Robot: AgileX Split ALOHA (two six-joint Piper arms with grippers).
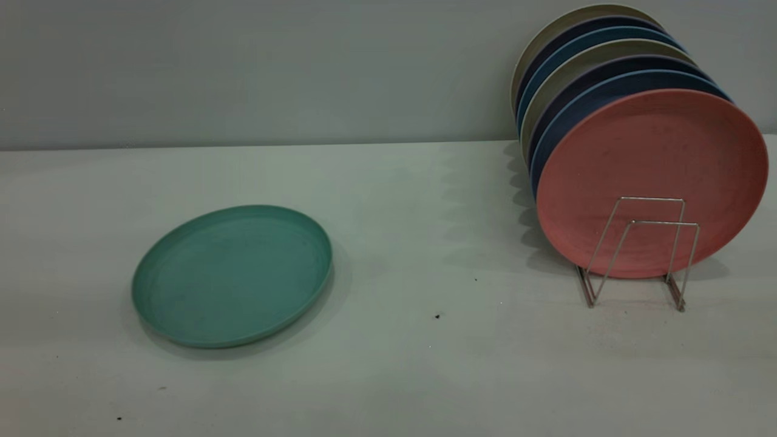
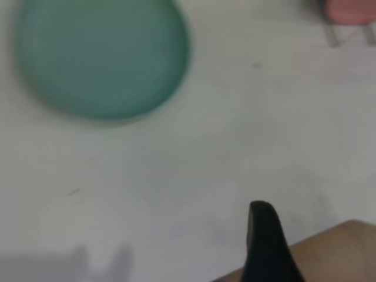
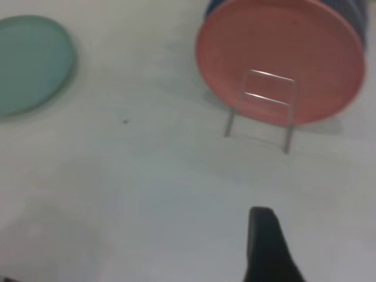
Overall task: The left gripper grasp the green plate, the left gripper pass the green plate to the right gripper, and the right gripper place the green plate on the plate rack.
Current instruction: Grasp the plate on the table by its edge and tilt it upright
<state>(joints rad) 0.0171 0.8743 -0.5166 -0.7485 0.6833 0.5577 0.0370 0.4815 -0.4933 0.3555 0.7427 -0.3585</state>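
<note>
The green plate point(image 1: 232, 276) lies nearest the exterior camera, flat and face-up on the pale surface point(image 1: 388, 364), on the left arm's side and well apart from everything else. Nothing touches it. Lying flat with its low rim showing all round, it offers only that rim as a hold, so I judge the left gripper point(image 2: 265, 242) will have to come in low at the edge.

That gripper has not reached the plate. In the left wrist view a single dark jaw tip shows, with the plate far off across bare surface; the second jaw is out of view, so whether the gripper is open or closed cannot be told. No step of the task appears done.

Further out, on the right side, stands the plate rack point(image 1: 637, 252). Its two front wire loops are free, and that empty slot is presumably where the green plate should go. Behind them a salmon-pink plate point(image 1: 652, 182) stands on edge, leaning back against a row of dark blue and cream plates point(image 1: 598, 70), each propped by the loops.

The right gripper point(image 3: 267, 244) looks down toward the rack from a distance. Again only one jaw tip is visible, so its state cannot be told. It is moving, still well away from the rack, before the handover.
</note>
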